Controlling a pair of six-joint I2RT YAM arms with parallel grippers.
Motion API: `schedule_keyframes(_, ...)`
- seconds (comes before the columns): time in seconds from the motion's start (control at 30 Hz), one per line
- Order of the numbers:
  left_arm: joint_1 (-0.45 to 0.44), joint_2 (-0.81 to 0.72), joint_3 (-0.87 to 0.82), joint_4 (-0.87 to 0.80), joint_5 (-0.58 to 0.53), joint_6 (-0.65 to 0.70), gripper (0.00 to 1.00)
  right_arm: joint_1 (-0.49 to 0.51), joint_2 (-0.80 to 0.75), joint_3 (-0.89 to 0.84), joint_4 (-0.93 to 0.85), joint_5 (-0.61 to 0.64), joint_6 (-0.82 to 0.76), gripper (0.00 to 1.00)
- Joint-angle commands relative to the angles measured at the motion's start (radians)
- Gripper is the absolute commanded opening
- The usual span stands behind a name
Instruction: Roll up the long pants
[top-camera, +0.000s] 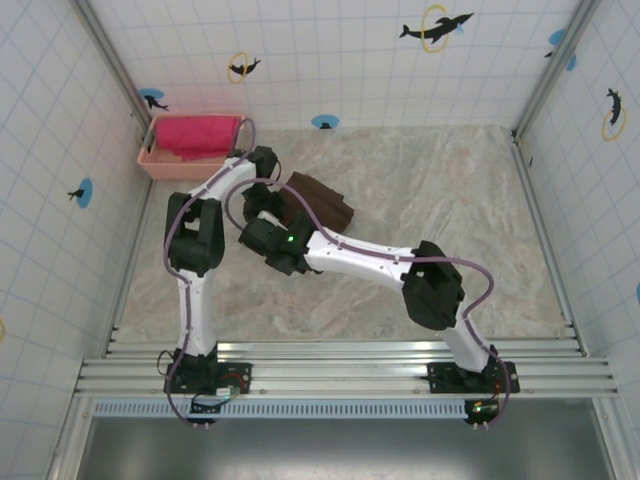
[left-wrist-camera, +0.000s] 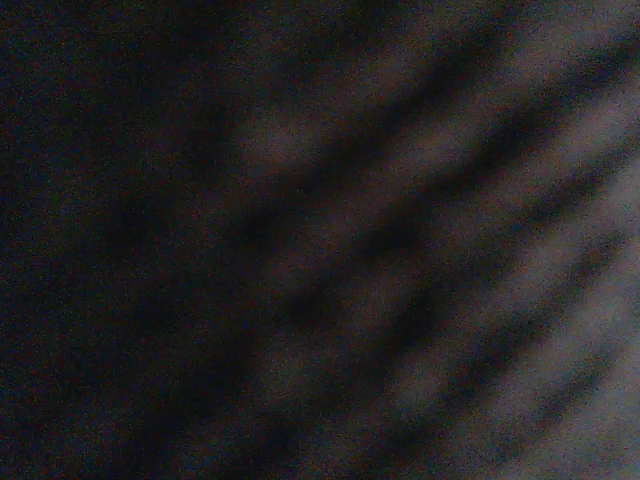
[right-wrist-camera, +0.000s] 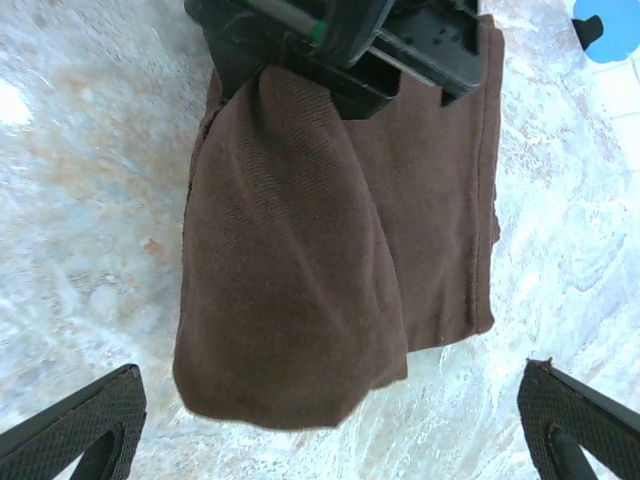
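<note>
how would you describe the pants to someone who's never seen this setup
On the marbled table, look left of centre, where both arms meet. The long pants lie there as a folded dark-brown bundle, unlike the bright pink cloth in the corner basket.

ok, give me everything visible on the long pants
The long pants are plain dark-brown soft fabric, folded into a compact layered bundle with a stitched seam along one side, lying on the marbled table. The left gripper pinches one end in its jaws, drawing a fold up.
</note>
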Motion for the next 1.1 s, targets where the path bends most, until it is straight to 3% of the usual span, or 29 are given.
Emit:
schedule_keyframes(0.0,-0.009,0.117,-0.001,-0.186,-0.015,-0.019,0.00,-0.015,0.093,0.065,-0.005,0.060,-0.051,0.99)
schedule_keyframes(0.37,-0.011,0.116,0.019,-0.211,-0.032,-0.012,0.00,-0.047,0.221,0.034,0.051,0.041,-0.071,0.99)
schedule_keyframes(0.6,-0.011,0.159,0.049,-0.228,-0.018,-0.009,0.00,0.032,0.301,0.008,0.037,0.276,-0.112,0.99)
schedule_keyframes(0.8,-0.010,0.156,0.063,-0.244,-0.030,0.003,0.00,0.053,0.371,0.011,-0.019,0.362,-0.040,1.00)
schedule_keyframes(1.0,-0.011,0.139,0.054,-0.242,-0.036,0.013,0.00,0.038,0.392,0.019,-0.053,0.359,0.011,0.85)
schedule_keyframes(1.07,-0.010,0.139,0.050,-0.242,-0.040,0.016,0.00,0.029,0.405,0.037,-0.066,0.342,0.014,0.71)
